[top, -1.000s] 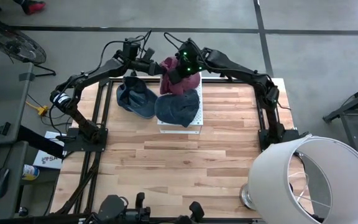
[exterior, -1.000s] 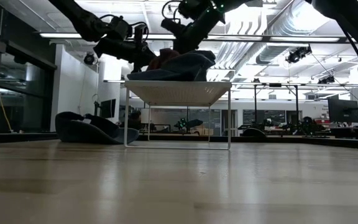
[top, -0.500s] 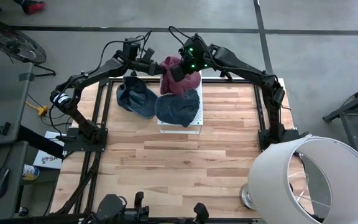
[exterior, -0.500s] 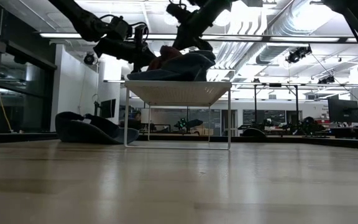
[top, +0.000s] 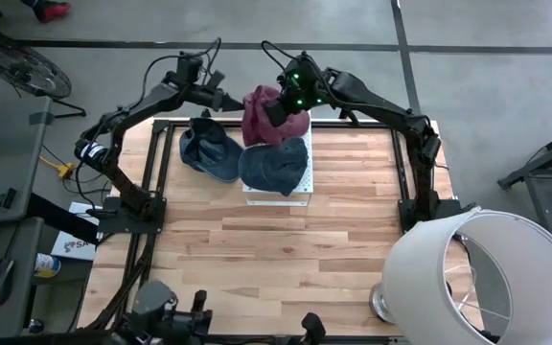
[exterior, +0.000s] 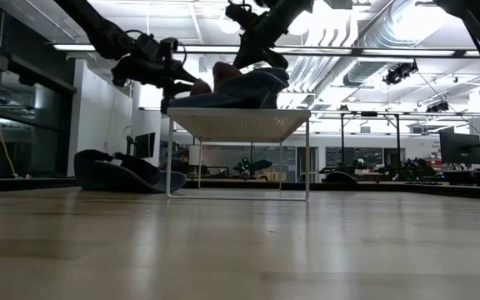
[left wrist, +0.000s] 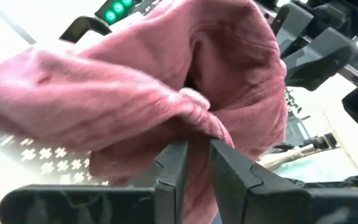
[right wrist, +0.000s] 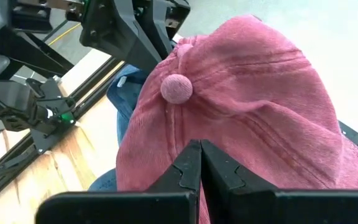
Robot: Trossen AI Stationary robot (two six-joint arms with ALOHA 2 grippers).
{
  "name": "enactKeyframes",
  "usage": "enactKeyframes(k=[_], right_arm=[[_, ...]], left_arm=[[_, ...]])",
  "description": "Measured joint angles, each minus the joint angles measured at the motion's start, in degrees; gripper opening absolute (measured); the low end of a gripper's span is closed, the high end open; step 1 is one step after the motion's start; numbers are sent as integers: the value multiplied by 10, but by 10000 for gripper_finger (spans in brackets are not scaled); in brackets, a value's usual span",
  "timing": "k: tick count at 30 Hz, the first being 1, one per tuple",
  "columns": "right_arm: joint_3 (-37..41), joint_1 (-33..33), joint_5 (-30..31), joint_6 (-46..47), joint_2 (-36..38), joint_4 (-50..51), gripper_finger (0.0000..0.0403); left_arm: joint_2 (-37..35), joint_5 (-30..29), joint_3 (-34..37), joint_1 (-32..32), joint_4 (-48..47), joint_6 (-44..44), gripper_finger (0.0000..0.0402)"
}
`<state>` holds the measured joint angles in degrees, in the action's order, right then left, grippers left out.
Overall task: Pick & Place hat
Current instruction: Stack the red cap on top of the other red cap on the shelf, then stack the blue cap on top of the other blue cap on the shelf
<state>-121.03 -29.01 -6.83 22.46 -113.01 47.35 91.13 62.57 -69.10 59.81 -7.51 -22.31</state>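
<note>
High view: pink hat sits at the far end of the white rack, partly over a dark blue hat on the same rack; a second dark blue hat lies on the wooden bench just left of the rack. Left gripper is at the pink hat's left edge, right gripper on its right side. A large white lampshade stands at the near right corner. Low view: the rack carries the hats above the bench; the left gripper meets the pile from the left, the right arm comes from above. Left wrist view: jaws narrow, a slim gap, with a fold of the pink hat at the tips; grip or mere contact, cannot tell. Right wrist view: jaws pressed together against the pink hat, below its top button; whether cloth is pinched, cannot tell.
</note>
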Motion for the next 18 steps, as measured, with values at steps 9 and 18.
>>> enactKeyframes(k=[9,18], right_arm=[[0,0,1,-4,2,0,0],[0,-6,6,-9,20,-6,0]], left_arm=[[-1,25,0,37,-67,45,76],[-6,20,0,56,-98,71,76]])
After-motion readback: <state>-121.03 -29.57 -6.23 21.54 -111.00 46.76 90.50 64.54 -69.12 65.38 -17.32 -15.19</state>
